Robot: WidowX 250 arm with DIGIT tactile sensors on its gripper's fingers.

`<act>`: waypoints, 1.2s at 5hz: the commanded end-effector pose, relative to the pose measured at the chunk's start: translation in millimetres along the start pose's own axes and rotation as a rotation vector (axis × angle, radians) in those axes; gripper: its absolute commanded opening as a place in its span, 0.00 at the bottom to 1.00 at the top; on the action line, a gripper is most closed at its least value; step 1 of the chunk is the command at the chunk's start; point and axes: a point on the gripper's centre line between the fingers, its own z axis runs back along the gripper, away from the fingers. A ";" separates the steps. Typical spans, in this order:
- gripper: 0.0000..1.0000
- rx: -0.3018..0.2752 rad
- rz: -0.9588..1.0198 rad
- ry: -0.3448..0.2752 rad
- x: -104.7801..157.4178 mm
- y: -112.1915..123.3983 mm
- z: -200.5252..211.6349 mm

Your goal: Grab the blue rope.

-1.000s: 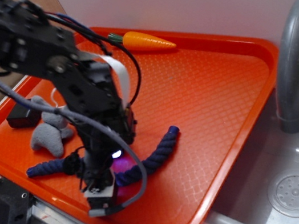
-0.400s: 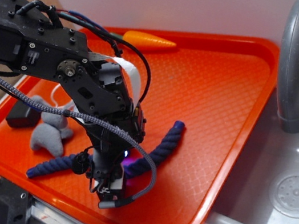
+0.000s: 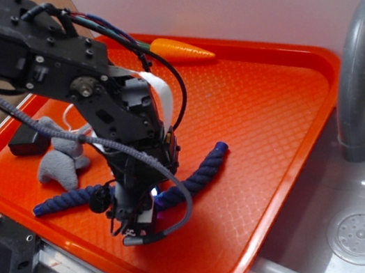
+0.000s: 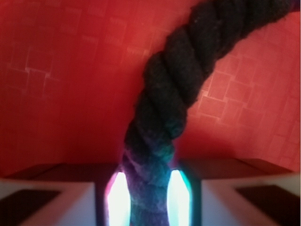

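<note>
The blue rope (image 3: 196,174) lies across the front of the orange tray (image 3: 267,93), one end toward the middle and the other end at the left (image 3: 59,200). My gripper (image 3: 139,211) points down over the rope's middle, near the tray's front edge. In the wrist view the dark twisted rope (image 4: 178,94) runs from the top right down between my jaws. My gripper (image 4: 148,197) is shut on it, with a glowing pad pressed to each side.
An orange toy carrot (image 3: 178,49) lies at the tray's far rim. A grey plush toy (image 3: 60,161) and a small black object (image 3: 24,143) lie at the left. A grey faucet (image 3: 357,63) and sink drain (image 3: 362,238) are at the right.
My gripper has shifted slightly to the right with the rope in it. The rope's right end has slid right and farther back on the tray.
</note>
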 end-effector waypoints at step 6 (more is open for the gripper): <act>0.00 -0.070 0.896 -0.201 -97.2 92.5 196.3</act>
